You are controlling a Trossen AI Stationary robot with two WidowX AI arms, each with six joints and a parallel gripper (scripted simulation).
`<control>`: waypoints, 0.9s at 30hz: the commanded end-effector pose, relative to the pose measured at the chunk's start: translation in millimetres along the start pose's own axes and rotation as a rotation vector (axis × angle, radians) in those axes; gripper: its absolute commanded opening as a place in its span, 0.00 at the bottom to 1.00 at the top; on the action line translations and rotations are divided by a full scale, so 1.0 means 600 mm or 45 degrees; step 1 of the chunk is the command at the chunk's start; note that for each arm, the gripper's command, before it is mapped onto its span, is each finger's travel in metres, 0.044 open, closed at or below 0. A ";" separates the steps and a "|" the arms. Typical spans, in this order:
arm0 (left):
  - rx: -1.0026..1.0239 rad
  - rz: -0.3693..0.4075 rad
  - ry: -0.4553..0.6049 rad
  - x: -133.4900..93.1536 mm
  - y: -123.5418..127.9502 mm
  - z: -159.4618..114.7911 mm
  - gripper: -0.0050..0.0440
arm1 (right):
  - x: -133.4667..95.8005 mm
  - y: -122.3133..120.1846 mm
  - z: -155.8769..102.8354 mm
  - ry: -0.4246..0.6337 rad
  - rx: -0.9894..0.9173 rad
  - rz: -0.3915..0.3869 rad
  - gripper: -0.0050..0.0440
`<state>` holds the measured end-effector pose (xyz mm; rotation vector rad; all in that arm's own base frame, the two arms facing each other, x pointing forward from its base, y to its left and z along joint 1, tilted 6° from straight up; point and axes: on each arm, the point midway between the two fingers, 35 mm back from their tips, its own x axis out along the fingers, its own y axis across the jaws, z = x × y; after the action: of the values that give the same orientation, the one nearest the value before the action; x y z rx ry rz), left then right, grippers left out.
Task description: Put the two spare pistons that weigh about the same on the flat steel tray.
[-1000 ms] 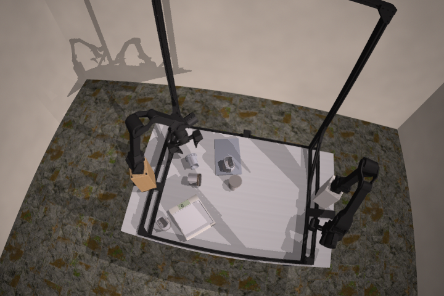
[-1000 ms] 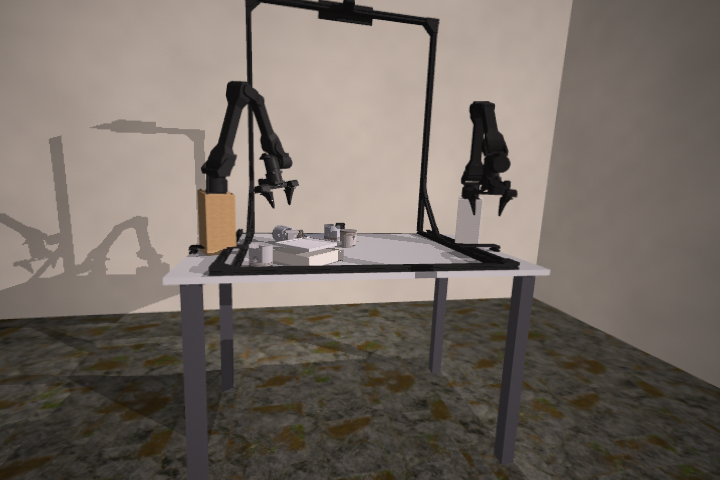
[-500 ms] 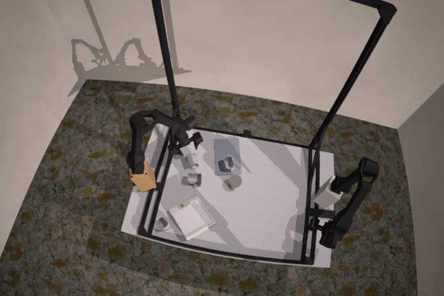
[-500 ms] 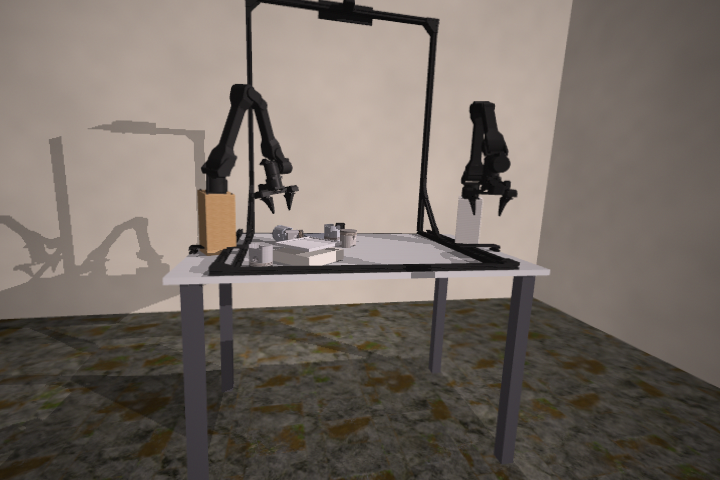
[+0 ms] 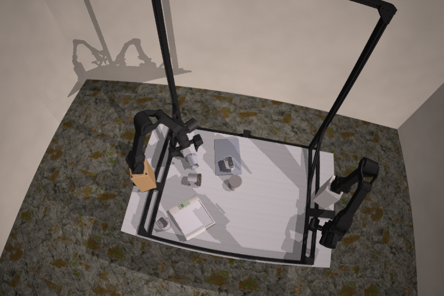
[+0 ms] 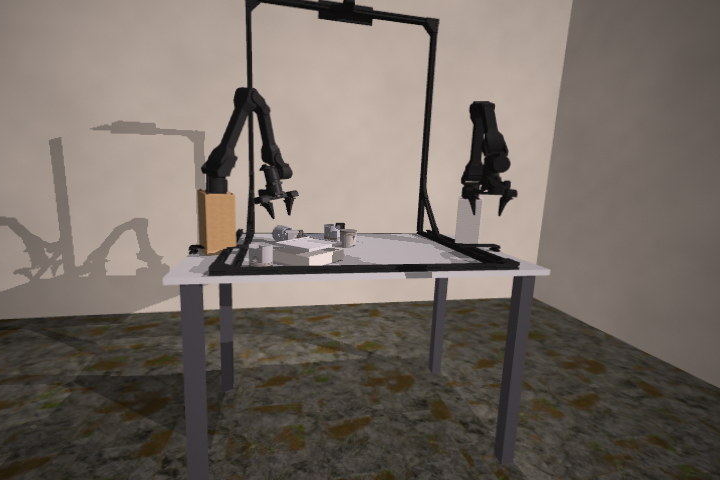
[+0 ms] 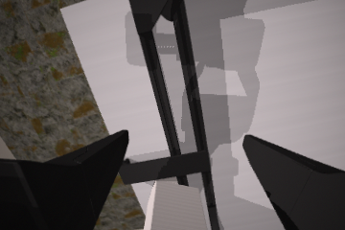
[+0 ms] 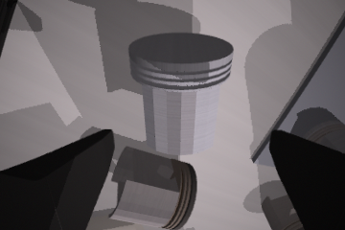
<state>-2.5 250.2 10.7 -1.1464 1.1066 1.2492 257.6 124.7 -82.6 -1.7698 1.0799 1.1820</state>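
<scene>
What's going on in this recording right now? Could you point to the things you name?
Neither arm is holding anything. The open right gripper (image 5: 187,145) (image 6: 281,215) (image 8: 192,139) hovers above the table near a light-grey piston (image 5: 192,160) (image 6: 281,232) (image 8: 180,117), while the left gripper (image 5: 317,233) (image 6: 487,214) (image 7: 187,137), also open, is off at the other side. One piston (image 5: 230,163) (image 6: 331,232) is on the steel tray (image 5: 226,148) (image 8: 342,101); the other four are off it, one of them beside the scale (image 5: 192,219) (image 6: 307,257). So the pair isn't on the tray yet.
</scene>
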 end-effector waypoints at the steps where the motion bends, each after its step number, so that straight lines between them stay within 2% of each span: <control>1: 0.001 -0.001 0.000 0.000 0.000 0.000 1.00 | 0.015 0.008 0.001 0.008 -0.010 0.016 0.87; 27: 0.001 -0.001 0.000 0.000 0.000 0.000 1.00 | 0.078 0.012 0.003 0.011 -0.009 0.020 0.87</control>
<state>-2.5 250.2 10.7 -1.1464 1.1066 1.2491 260.3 115.4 -121.2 -1.7719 1.0901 1.1869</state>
